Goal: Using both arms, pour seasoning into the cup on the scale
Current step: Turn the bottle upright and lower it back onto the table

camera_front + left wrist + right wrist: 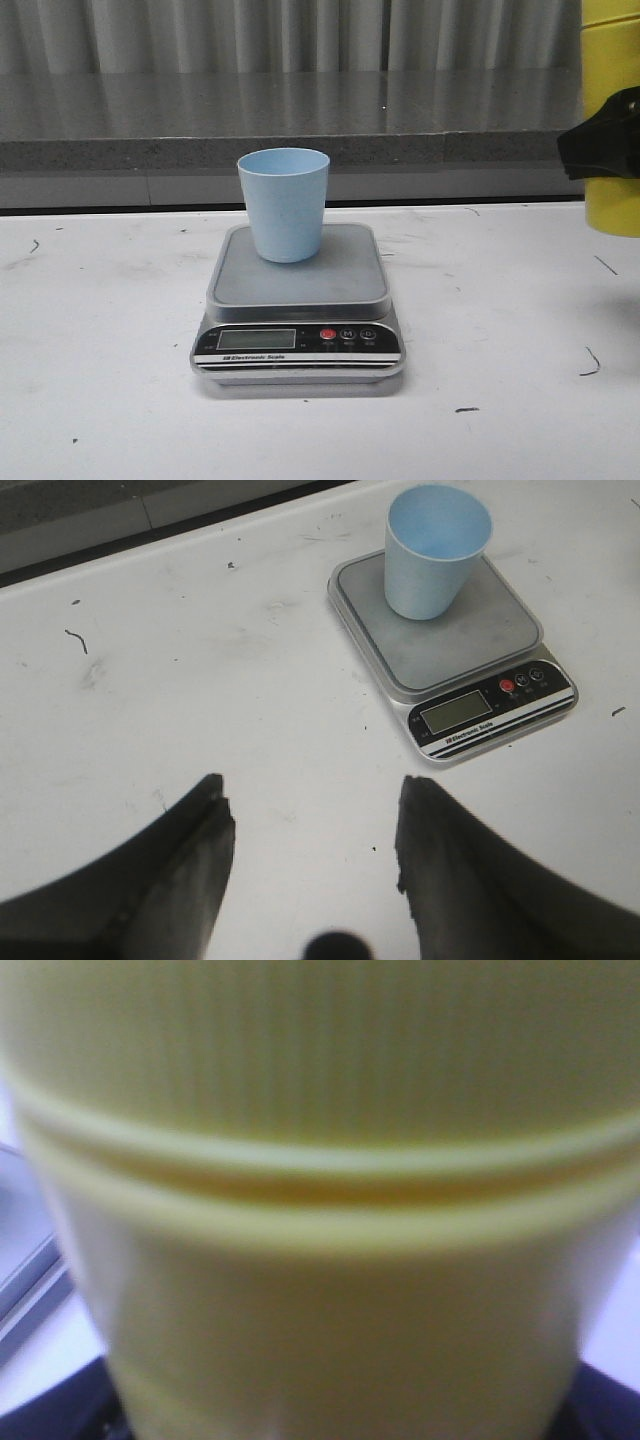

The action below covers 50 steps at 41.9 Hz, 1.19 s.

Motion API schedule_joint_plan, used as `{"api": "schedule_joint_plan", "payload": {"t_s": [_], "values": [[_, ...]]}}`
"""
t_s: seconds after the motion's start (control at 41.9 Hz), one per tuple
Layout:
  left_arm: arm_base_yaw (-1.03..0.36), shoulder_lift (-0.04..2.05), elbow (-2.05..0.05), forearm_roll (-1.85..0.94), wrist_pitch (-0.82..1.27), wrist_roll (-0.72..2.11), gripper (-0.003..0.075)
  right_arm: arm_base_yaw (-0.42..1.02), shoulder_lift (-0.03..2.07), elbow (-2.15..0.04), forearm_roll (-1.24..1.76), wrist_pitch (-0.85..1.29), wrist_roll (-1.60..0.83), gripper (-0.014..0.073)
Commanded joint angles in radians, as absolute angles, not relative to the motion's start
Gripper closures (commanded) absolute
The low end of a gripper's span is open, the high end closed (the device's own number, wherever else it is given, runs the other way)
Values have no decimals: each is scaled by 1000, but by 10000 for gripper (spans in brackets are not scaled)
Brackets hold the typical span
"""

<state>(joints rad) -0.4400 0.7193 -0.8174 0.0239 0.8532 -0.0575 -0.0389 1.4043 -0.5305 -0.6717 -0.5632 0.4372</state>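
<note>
left tool (310,855): fingers spread wide with nothing between them, hanging over bare tabletop (200,680) to the left of the scale, well apart from it.

scale (298,345): flat on the tabletop, display panel facing the front view; readout too small to read.

cup (284,203): upright on the scale's grey platform, toward the platform's far edge, mouth open; the left wrist view shows nothing inside.

seasoning (611,115): yellow bottle upright to the right of the scale, well apart from it and cut by the frame edge; nozzle out of view; its base appears to be off the tabletop.

right tool (600,145): black part set against the bottle's side; the bottle fills the right wrist view close up; judged to be pinching the bottle, though the fingertips themselves are hidden.

step in hand, as a judgement: bottle held, pour not begun.

next move calls for: setting the bottle back upright on the tabletop to the right of the scale, then letting go; left tool at rest.
</note>
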Motion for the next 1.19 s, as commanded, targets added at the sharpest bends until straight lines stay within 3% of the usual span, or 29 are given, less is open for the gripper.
{"api": "schedule_joint_plan", "payload": {"t_s": [0.0,0.477,0.906,0.978,1.169], "values": [[-437,715,-842,16,790,-69,351,-56,1437,-553,-592,-767,392,244],[-437,715,-842,16,790,-69,351,-56,1777,-556,-367,-1266,105,244],[-437,715,-842,16,790,-69,351,-53,1931,-648,-364,-1285,102,239],[-437,715,-842,16,790,-69,351,-53,1935,-654,-367,-1284,102,211],[-437,715,-842,16,790,-69,351,-53,1935,-654,-377,-1281,102,17]]}}
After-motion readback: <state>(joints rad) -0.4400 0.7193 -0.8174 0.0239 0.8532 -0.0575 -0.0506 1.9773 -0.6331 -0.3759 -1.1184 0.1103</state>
